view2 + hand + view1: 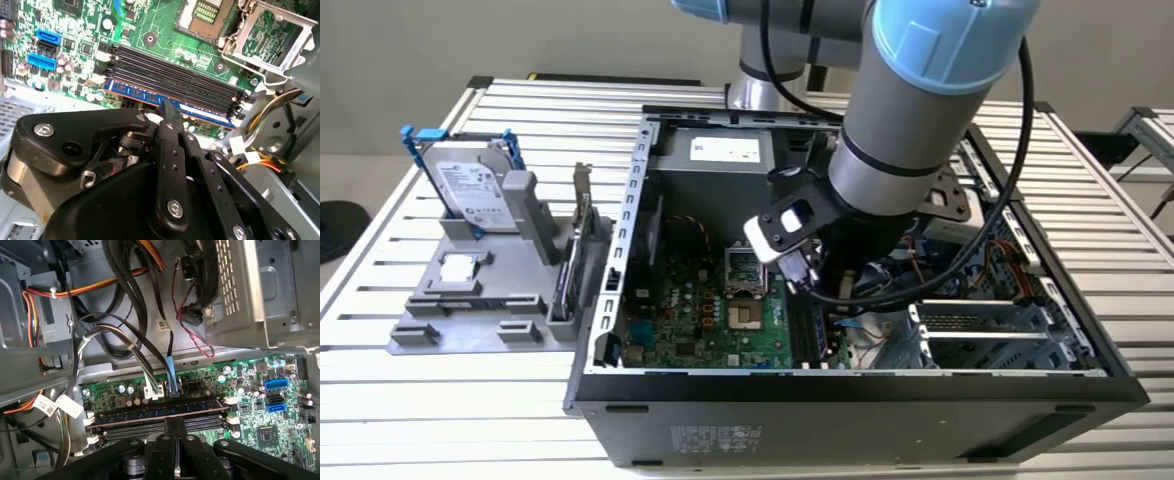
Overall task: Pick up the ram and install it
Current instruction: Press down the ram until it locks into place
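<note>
We see the closed gripper (pixel 170 107) pressing down on the ram (pixel 150 95), whose long axis lies along the motherboard (pixel 150 25) slots, directly beneath it.

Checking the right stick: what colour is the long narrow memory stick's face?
Blue, on the long narrow memory stick in its slot; clearest in the second wrist view.

Middle of the ram (pixel 200 109) behind the claw (pixel 170 107), computer case (pixel 854 400) just above the exterior view's lower edge.
</note>
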`<state>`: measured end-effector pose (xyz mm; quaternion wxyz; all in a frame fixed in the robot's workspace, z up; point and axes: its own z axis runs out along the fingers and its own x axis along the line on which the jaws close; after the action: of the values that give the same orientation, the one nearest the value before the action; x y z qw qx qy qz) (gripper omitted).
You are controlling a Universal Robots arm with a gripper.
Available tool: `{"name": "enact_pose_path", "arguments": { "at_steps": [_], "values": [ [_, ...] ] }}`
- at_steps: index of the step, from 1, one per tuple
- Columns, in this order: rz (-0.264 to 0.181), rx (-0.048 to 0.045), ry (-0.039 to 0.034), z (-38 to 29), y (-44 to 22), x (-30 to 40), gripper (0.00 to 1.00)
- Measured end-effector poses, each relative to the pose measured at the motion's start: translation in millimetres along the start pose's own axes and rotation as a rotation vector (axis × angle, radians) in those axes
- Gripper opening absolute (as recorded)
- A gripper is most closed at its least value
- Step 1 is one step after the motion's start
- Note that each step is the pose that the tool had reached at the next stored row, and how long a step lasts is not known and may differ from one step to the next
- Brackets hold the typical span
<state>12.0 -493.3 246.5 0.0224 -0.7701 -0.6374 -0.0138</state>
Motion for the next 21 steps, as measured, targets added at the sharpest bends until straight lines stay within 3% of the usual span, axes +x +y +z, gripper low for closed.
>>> {"name": "enact_pose_path", "arguments": {
  "at_steps": [21],
  "values": [
    [-0.089, -0.0103, 0.0013, 2.6, -2.2, 13.5, 0.0]
  ]
}}
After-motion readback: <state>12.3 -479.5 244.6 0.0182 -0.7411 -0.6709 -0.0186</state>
